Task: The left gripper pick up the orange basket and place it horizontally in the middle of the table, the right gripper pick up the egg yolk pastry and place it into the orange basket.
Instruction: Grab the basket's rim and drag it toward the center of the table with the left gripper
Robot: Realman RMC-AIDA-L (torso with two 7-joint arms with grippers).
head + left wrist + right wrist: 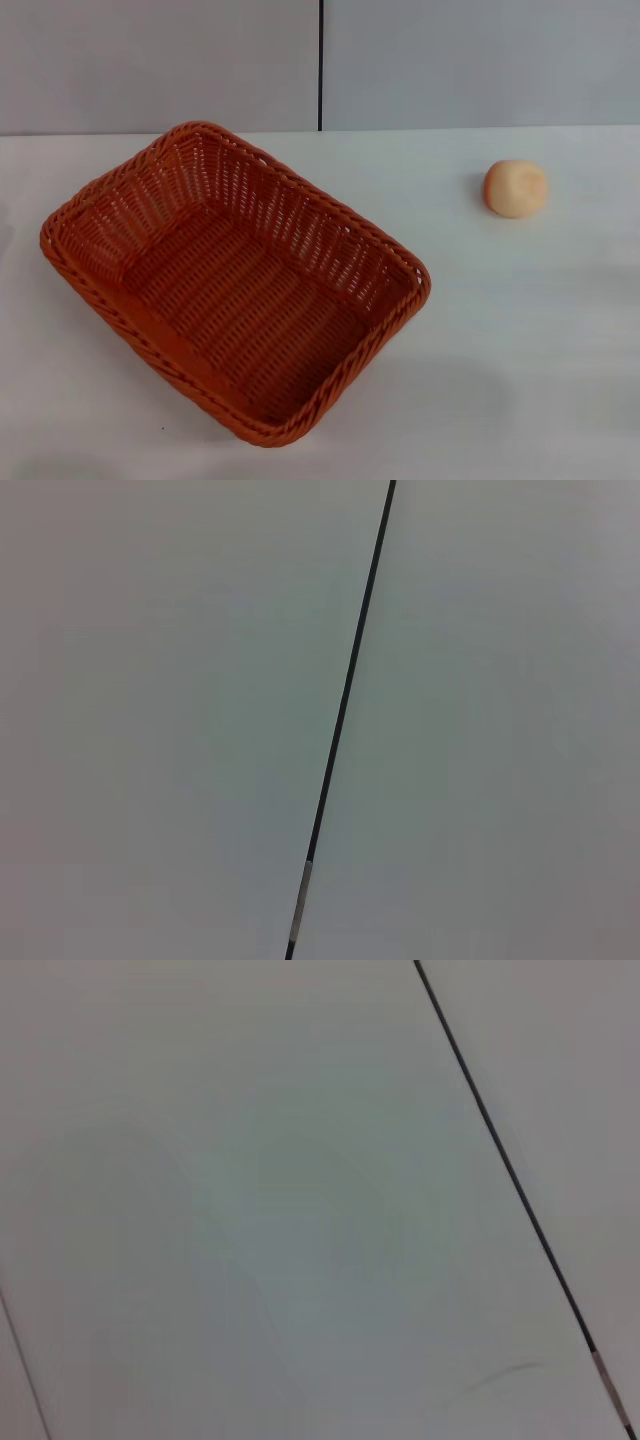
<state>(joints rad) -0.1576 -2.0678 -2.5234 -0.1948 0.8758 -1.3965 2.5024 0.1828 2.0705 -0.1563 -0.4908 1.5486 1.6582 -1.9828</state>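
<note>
1. Out of every view, both grippers go unseen, so their state cannot be told; the wrist views show only grey wall panels (180, 720) split by a dark seam (345, 710).
2. Left on the table (520, 340), the basket (235, 285) sits skewed and empty.
3. Far right, well apart from it, lies the pastry (515, 188).

Looks like bare test bench in lab or staging room, not home. My head camera sees plain white table (520, 330), matte, no cloth, no clutter. Behind it, flat grey wall panels (150, 60) split by thin dark vertical seam (320, 65). My wrist cameras see only same grey panelling (150, 720) and seam (345, 710). Sole props: orange basket (240, 290), egg yolk pastry (515, 188), set well apart.
</note>
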